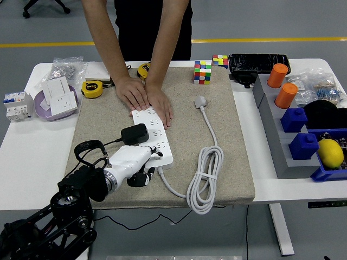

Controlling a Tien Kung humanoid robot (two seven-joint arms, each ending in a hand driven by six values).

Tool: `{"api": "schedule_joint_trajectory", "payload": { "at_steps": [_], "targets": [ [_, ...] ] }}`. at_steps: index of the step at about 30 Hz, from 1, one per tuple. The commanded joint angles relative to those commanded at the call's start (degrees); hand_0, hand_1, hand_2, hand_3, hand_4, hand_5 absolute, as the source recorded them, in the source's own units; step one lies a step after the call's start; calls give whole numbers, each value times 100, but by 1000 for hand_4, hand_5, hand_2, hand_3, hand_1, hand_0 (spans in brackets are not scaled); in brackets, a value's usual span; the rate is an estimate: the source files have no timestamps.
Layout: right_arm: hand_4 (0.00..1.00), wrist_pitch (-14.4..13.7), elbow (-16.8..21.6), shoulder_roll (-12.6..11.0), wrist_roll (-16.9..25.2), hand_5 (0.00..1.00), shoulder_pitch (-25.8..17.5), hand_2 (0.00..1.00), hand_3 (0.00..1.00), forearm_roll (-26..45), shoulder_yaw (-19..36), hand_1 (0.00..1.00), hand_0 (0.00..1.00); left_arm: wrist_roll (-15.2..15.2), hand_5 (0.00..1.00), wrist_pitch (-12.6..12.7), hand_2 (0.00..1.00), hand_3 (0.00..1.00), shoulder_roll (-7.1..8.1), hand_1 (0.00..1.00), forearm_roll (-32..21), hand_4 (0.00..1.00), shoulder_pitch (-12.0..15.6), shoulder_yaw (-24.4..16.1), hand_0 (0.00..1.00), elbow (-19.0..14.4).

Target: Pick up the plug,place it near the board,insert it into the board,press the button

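Note:
The white power strip (157,138) lies lengthwise on the beige mat (233,141). A black plug (134,134) stands on its left side near the middle, and its black cord runs off to the left. My left hand (146,167), white with dark fingertips, rests at the strip's near left corner. Its fingers are curled and hold nothing; one fingertip (158,154) touches the near end of the strip. A person's two hands (145,97) press flat on the strip's far end.
The strip's white cable (203,179) lies coiled at the right, with its plug (201,101) further back. Two cubes (203,71), tape measures (92,89) and a purple bowl (42,105) sit behind. Blue bins (303,146) stand at the right.

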Motion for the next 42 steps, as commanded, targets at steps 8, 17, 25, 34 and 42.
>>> {"api": "schedule_joint_trajectory", "payload": {
  "at_steps": [8,17,25,34,42],
  "targets": [
    [998,-3,0,-4,-5,955,-7,850,872,-22,39,894,958,-49,47,59,170,831,-14,37,87,439,-30,-34,171,176],
    [998,-7,0,12,1,954,-4,850,873,-14,59,895,958,-22,42,-13,169,801,-12,37,134,438,-36,-53,171,231],
    [998,-12,0,15,3,953,4,850,872,1,65,895,958,3,41,-138,169,767,0,37,134,437,-49,-39,171,223],
    [998,-15,0,23,3,952,1,850,872,7,66,894,958,-35,42,-71,167,721,19,36,140,430,-42,-58,172,78],
    [998,-14,0,22,5,952,8,850,872,18,49,896,958,-59,38,-29,167,718,11,35,140,432,-38,-67,174,141]
  ]
}}
